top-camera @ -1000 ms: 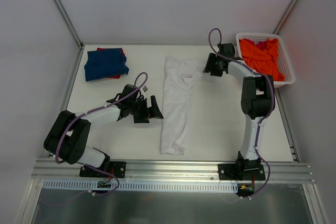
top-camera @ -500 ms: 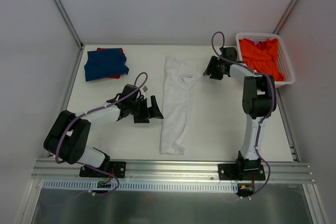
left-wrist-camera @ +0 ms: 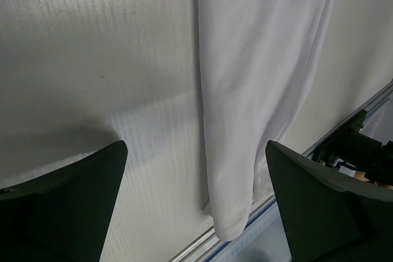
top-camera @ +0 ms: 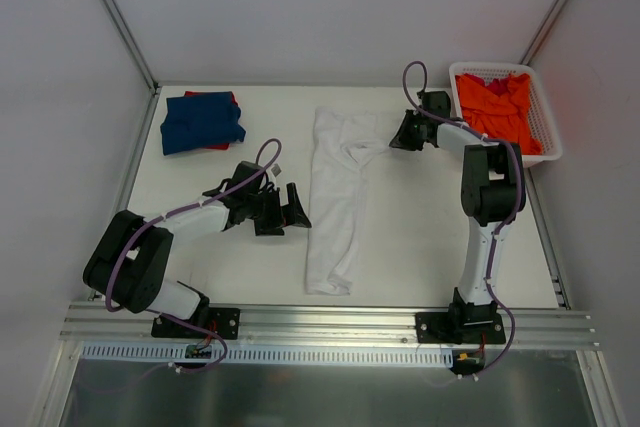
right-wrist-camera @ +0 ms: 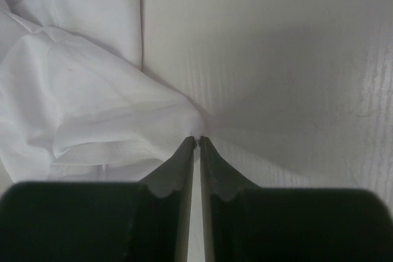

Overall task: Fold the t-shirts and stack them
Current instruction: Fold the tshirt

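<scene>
White t-shirt (top-camera: pixel 335 197) has its sleeve edge pinched between right fingers (right-wrist-camera: pixel 175 173); left fingers (left-wrist-camera: pixel 67 200) stand wide beside its long edge.

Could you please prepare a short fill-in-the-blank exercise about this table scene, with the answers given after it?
1. The crumpled t-shirt in the white basket is ____.
2. The dark blue t-shirt lies on a ____ one.
3. The right end effector pinches the long t-shirt, which is ____.
4. The left end effector is ____ and holds nothing.
Answers: orange; red; white; open.
</scene>
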